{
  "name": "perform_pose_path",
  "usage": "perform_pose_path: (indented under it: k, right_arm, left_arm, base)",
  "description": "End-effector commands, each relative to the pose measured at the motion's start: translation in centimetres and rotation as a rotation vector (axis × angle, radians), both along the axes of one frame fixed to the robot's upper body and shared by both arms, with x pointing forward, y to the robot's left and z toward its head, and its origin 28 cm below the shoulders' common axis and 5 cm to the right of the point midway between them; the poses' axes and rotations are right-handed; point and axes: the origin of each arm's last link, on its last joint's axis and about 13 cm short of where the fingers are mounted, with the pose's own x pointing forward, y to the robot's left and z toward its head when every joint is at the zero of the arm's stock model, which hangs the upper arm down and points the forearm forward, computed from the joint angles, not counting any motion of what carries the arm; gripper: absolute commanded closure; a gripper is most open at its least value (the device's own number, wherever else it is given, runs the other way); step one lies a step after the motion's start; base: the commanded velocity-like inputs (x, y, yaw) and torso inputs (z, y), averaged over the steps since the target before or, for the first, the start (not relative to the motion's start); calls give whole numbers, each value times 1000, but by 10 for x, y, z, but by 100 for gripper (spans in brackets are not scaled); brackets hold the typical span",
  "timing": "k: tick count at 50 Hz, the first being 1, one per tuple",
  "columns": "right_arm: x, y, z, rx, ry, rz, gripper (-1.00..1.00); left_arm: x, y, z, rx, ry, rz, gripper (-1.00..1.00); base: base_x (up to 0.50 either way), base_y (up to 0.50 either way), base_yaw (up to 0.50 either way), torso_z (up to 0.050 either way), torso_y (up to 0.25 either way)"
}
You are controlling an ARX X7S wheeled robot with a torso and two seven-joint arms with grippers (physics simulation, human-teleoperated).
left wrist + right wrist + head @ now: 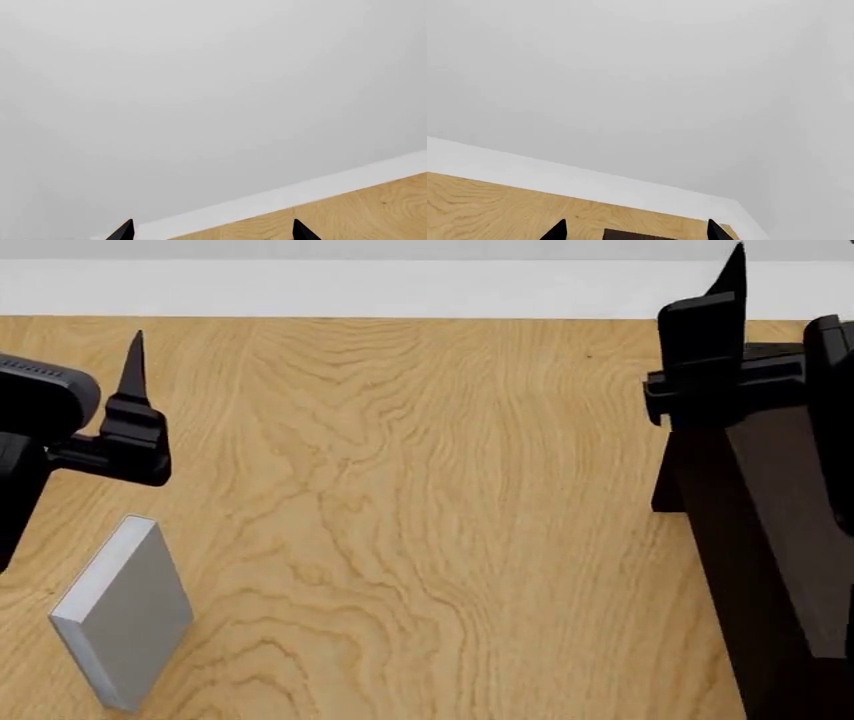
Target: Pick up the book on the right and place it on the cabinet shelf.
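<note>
**Both grippers empty, book lying apart on the floor**

The dark cabinet (767, 570) stands at the head view's right edge; its inside is hidden, perhaps bare. The pale book (127, 615) lies on the wooden floor (427, 520) below the left gripper (212, 231), untouched. Right gripper (635, 231) hangs over the cabinet. Both jaws spread wide, holding nothing.

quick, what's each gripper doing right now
Left gripper: open, fingers apart, holding nothing.
Right gripper: open, fingers apart, holding nothing.
</note>
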Motion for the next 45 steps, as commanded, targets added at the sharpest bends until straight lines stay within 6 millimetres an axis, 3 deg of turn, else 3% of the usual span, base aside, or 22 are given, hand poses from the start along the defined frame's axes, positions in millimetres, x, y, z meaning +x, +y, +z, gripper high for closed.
perform_pose_path:
  k: [1, 27, 45]
  right_arm:
    - [-35, -8, -1, -25, 41, -24, -100]
    - [-88, -19, -2, -35, 140, -75, -100]
    - [-114, -21, -3, -88, 219, -69, -100]
  left_arm:
    - [8, 0, -9, 10, 18, 3, -100]
    - [12, -3, -8, 25, 21, -4, -100]
    - [11, -4, -5, 23, 15, -8, -100]
  base:
    - [0, 0, 0, 0, 0]
    - [0, 0, 0, 0, 0]
    - [0, 0, 0, 0, 0]
